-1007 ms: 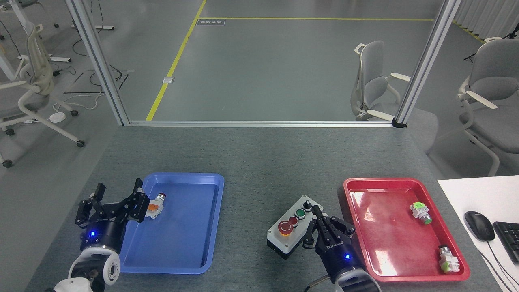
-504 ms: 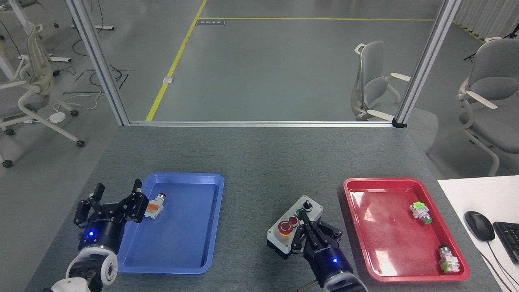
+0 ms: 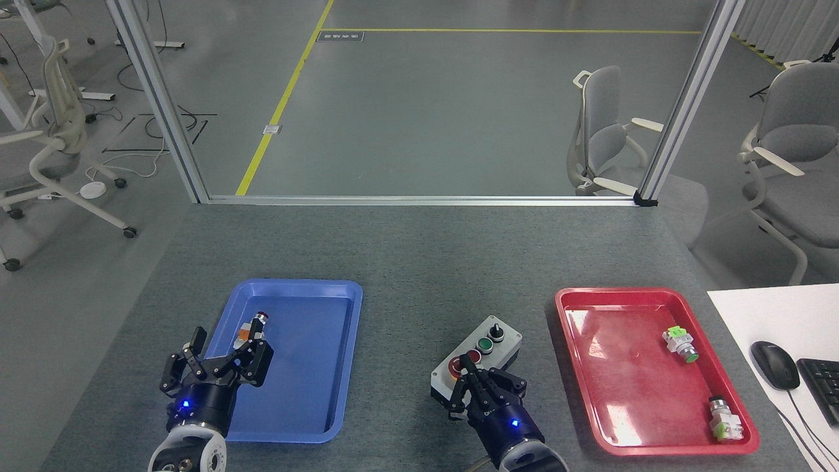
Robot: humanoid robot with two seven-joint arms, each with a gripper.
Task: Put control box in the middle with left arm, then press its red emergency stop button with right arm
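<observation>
The right claw (image 3: pixel 467 380) hangs over the near end of the box (image 3: pixel 477 362), its dark fingers drawn together into a point right over the stop button (image 3: pixel 455 366), of which only a red sliver with its yellow ring shows at the claw's 10 o'clock. Whether the tips touch the cap I cannot tell. The box lies on the bare bench (image 3: pixel 406 262) between the blue tray (image 3: pixel 341 367) at its 9 o'clock and the red tray (image 3: pixel 623 400) at its 3 o'clock, so the placing looks done and the press is the step in hand.

By its look the box is a stiff, fairly heavy plastic case on a black base, not fragile. Its smooth sides could slip, so a hold belongs across the short width of the body, clear of the buttons. The mushroom cap should take a straight push from above; an off-centre push may tip or skid the box on the felt.

The left claw (image 3: pixel 219 360) has its fingers spread and holds nothing, at the blue tray's near left edge, beside the small loose button (image 3: pixel 251 329).

Against a second ago, the right claw has moved from the box's 3 o'clock side onto the stop button, and the left claw has drawn nearer the robot and to the right.
</observation>
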